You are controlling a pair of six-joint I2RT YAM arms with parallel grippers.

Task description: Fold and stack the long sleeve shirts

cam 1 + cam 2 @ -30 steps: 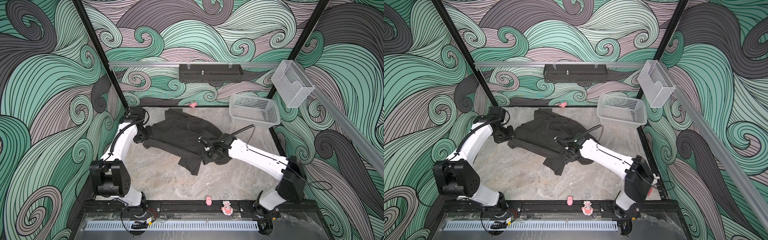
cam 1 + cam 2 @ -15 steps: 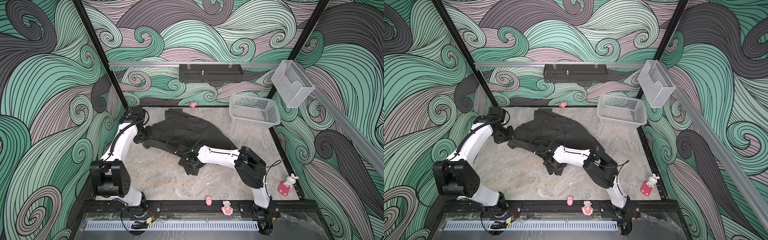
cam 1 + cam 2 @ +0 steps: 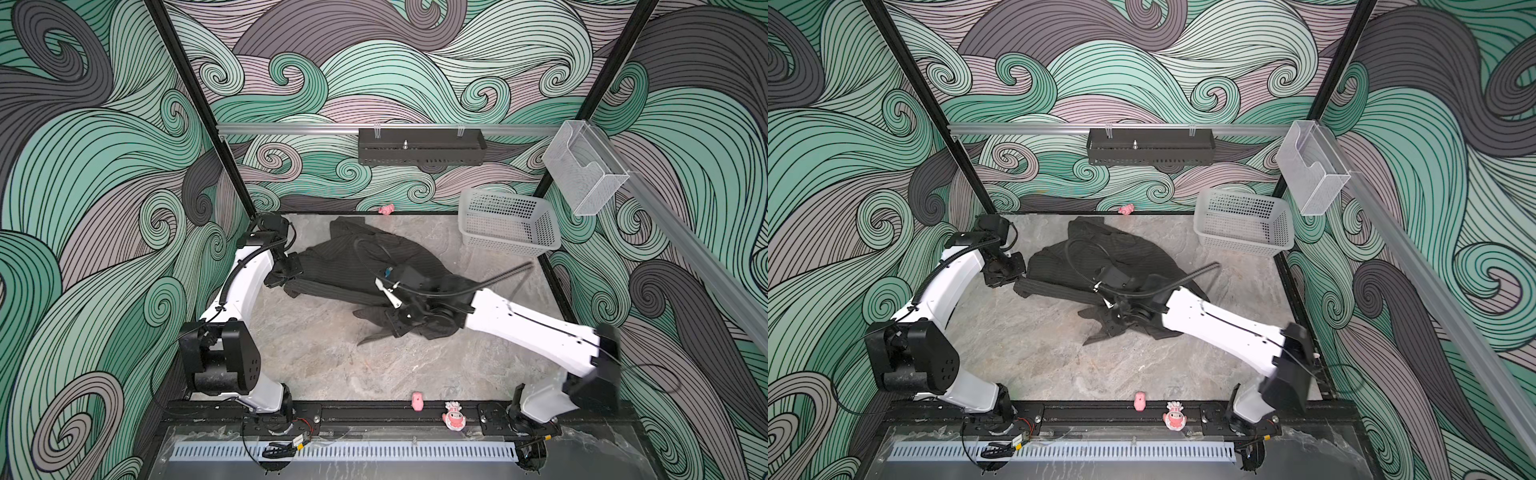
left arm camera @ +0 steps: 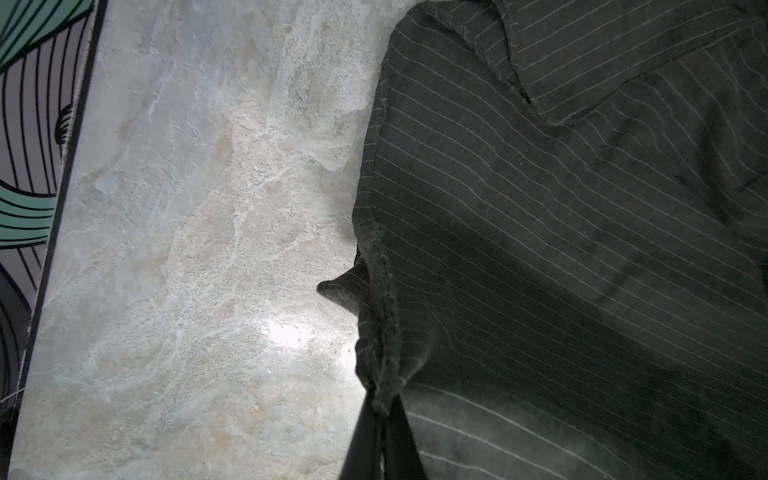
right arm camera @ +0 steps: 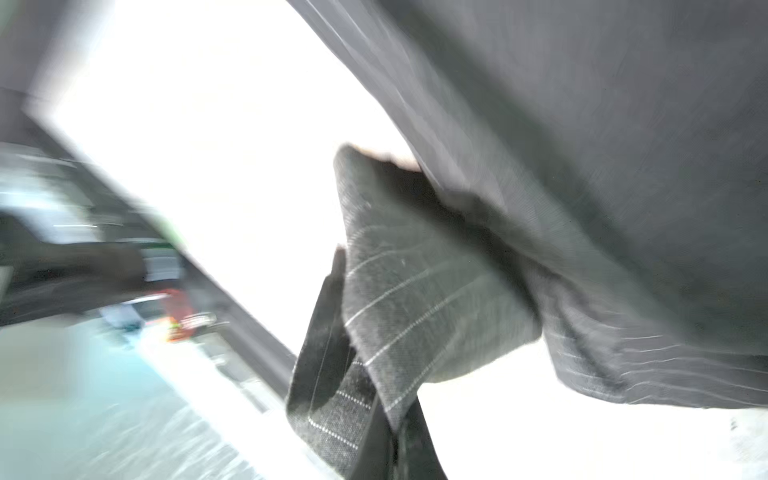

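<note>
Spreading out a crumpled shirt, with both hands pinched on cloth.
The dark pinstriped long sleeve shirt (image 3: 357, 259) lies bunched toward the back of the table (image 3: 316, 357) and is not yet flat, so I judge this to be the lay-out step that comes before any fold. The left hand (image 3: 291, 272) sits low over the table at the shirt's left side, closed on a seamed edge. Its wrist view shows the cloth gathered between the fingertips (image 4: 361, 449). The right hand (image 3: 395, 326) reaches in on a long, low forearm to the heap's near edge and is clamped on a folded corner, as its blurred wrist view shows. The next move probably calls for drawing the two grips apart evenly, lifting just enough for the cloth to unfurl without either pinch slipping.
</note>
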